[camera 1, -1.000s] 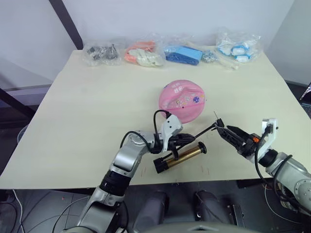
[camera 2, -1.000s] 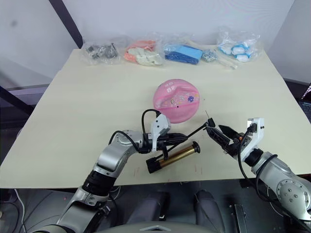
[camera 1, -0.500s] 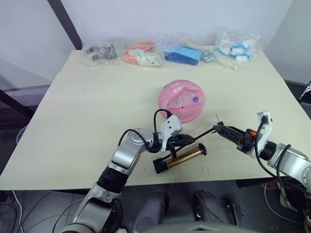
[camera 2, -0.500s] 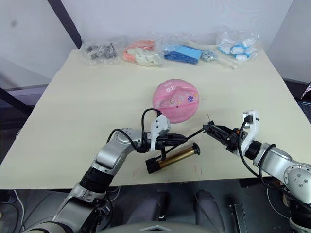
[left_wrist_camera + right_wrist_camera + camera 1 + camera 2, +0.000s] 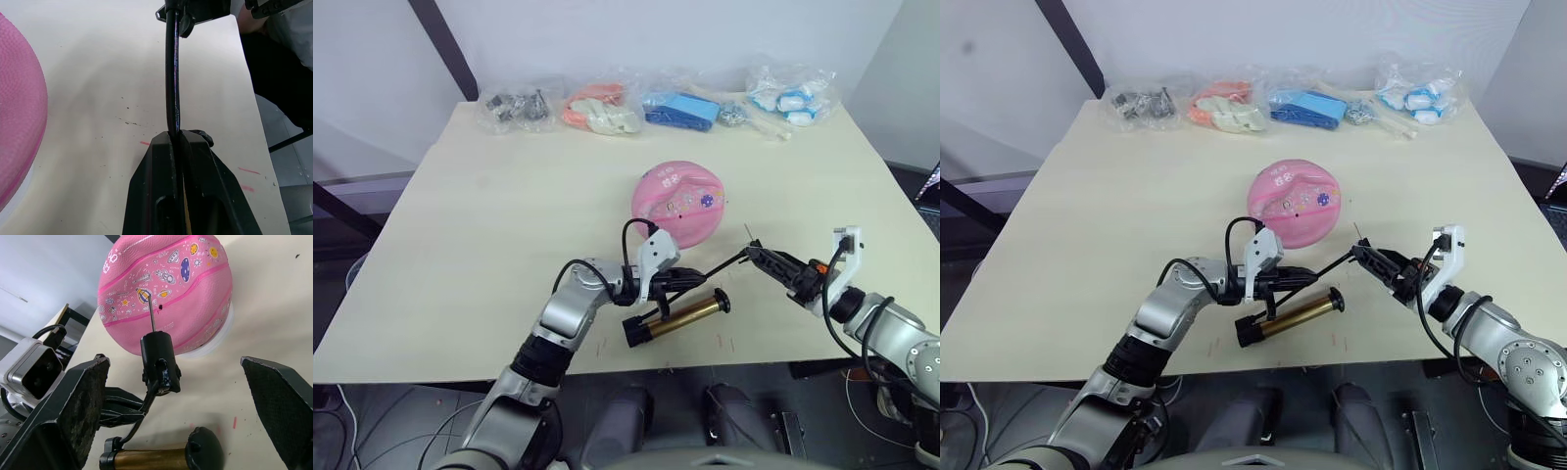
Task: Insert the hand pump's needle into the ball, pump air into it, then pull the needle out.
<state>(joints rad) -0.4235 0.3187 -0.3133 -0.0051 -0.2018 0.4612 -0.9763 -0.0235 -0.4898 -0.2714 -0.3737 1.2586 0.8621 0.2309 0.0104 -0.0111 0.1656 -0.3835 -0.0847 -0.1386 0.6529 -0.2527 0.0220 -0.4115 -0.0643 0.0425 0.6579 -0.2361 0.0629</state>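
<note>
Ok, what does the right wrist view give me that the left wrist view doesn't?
Right wrist view: the needle bare on its black fitting, pointing toward the valve hole but not yet in it, between the open fingers of the right gripper; also the hand pump's bronze barrel. Left wrist view: the left gripper clamped shut on the hose, and red marks on the table. Both: the pink ball, the hose and the table.

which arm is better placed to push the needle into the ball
Right: the right end effector, open, brackets the needle aimed at the ball; the left end effector clamps the hose.
</note>
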